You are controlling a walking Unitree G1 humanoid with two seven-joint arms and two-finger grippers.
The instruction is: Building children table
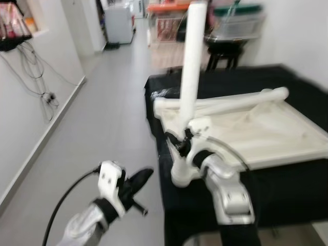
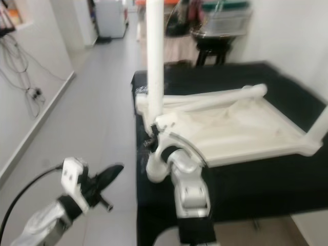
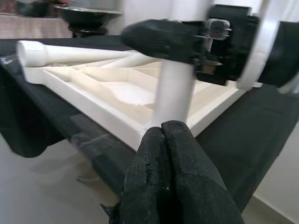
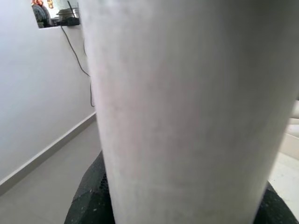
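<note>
A white children's table top (image 1: 271, 136) lies upside down on a black-covered surface (image 1: 287, 195). At its near left corner a white table leg (image 1: 192, 61) stands upright, and my right gripper (image 1: 180, 144) is shut around its lower end. The right wrist view shows that leg (image 4: 187, 107) close up between the black pads. A second white leg (image 1: 241, 100) lies loose across the top. My left gripper (image 1: 139, 179) hangs over the floor to the left of the black surface, fingers shut and empty. In the left wrist view its fingertips (image 3: 163, 140) point toward the upright leg (image 3: 173, 93).
Grey floor (image 1: 102, 128) runs along the left to a white wall with hanging cables (image 1: 43, 87). A black stool (image 1: 225, 51) and storage bins (image 1: 241, 20) stand behind the black surface. Another white leg (image 2: 320, 128) rises at the table top's right corner.
</note>
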